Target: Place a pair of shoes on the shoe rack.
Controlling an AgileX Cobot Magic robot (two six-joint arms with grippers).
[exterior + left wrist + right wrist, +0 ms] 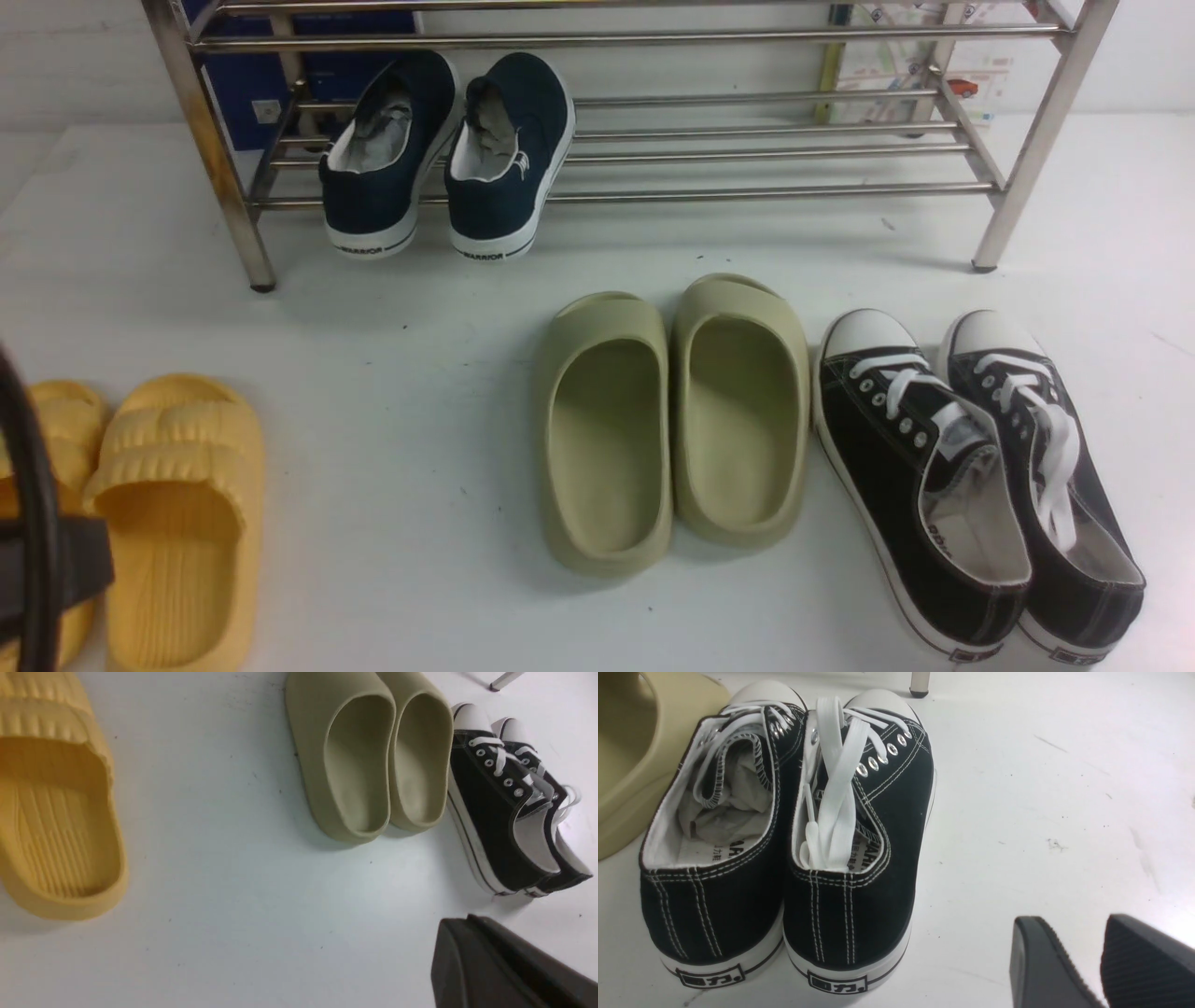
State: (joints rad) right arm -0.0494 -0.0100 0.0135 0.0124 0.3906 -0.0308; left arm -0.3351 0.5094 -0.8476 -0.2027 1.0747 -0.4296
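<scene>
Two navy slip-ons [448,154] sit side by side on the shoe rack [747,194], left end, heels toward the robot. The left gripper [504,966] is shut and empty. The right gripper [1099,963] hangs open, empty, well apart from them.

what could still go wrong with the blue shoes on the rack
1. The blue shoes sit tilted on the shoe rack, heels hanging past the front rail, so they might slide off onto the floor.
2. They rest only on thin tube rails; a bump to the rack could tip them.
3. The right hand hangs near the black sneakers and might nudge them.
</scene>
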